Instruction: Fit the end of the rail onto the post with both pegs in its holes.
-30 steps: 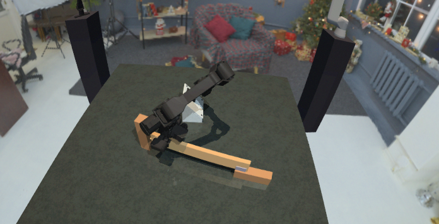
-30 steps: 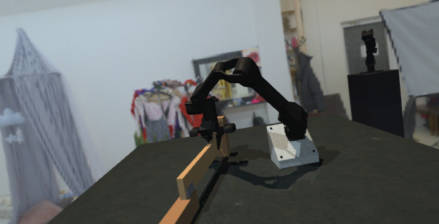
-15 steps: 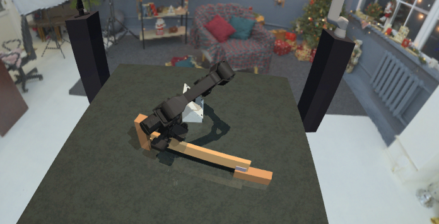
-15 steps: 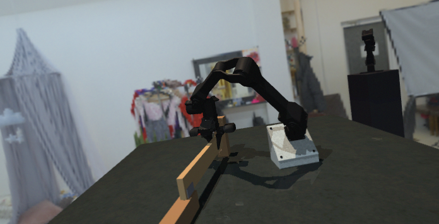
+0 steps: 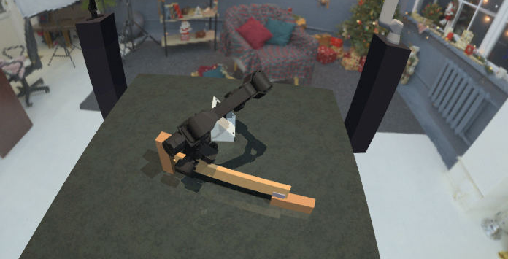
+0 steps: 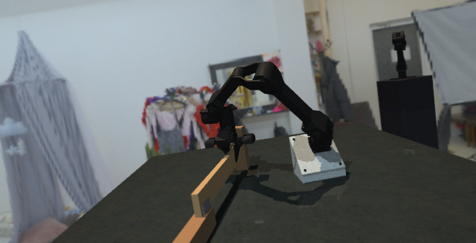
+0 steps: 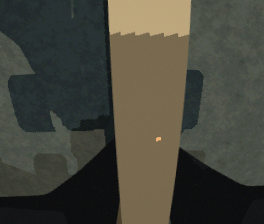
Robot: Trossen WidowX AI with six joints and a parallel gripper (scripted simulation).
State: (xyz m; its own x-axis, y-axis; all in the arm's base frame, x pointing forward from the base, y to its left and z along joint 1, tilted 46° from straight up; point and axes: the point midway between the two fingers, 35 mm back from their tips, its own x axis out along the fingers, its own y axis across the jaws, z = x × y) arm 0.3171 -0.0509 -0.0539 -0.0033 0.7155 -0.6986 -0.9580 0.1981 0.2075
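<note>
The long wooden rail (image 5: 242, 179) (image 6: 213, 183) (image 7: 148, 90) runs from the low footboard block (image 5: 296, 203) (image 6: 198, 229) to the short upright post (image 5: 163, 152) (image 6: 244, 161). Its far end sits at the grey bracket (image 5: 279, 194) (image 6: 206, 207) on the block. Its near end is raised off the table and close to the post. My arm hides the pegs and the joint, so I cannot tell whether they touch. My gripper (image 5: 190, 164) (image 6: 235, 150) (image 7: 139, 141) is shut on the rail from above, close to its near end.
The robot's white base (image 5: 223, 130) (image 6: 316, 166) stands behind the post. Two tall black pillars (image 5: 104, 60) (image 5: 376, 93) with small robot arms stand at the table's far corners; one also shows in the exterior view (image 6: 407, 108).
</note>
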